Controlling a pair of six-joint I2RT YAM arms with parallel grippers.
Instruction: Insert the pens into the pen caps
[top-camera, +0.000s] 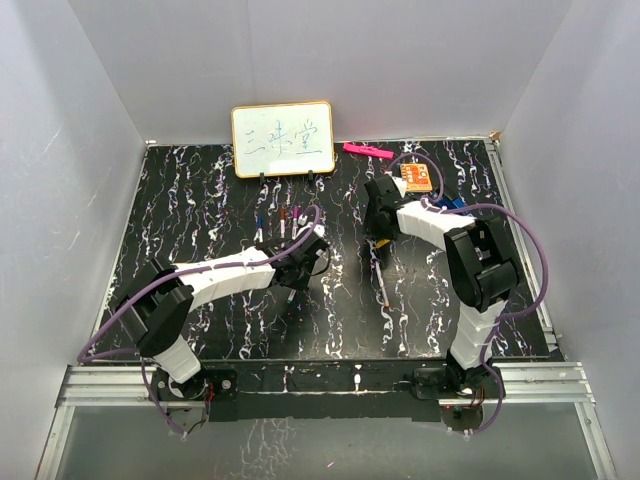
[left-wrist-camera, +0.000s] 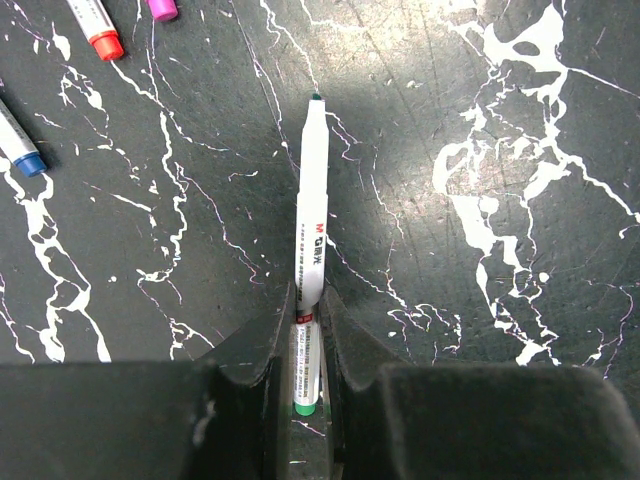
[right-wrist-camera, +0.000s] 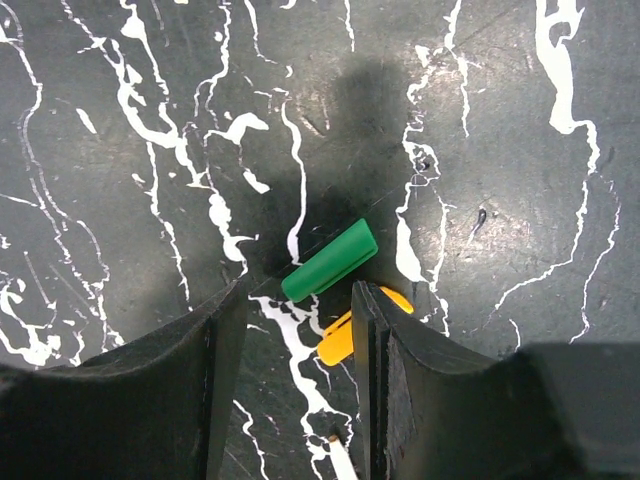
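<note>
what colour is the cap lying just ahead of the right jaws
Green. The green cap shows best in the right wrist view, beside a yellow cap.

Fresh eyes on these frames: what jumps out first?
The left gripper, near the centre, is shut on a white pen with a green end. The right gripper hangs open over a green cap lying flat, a yellow cap beside it. A handwritten whiteboard stands at the far edge.
</note>
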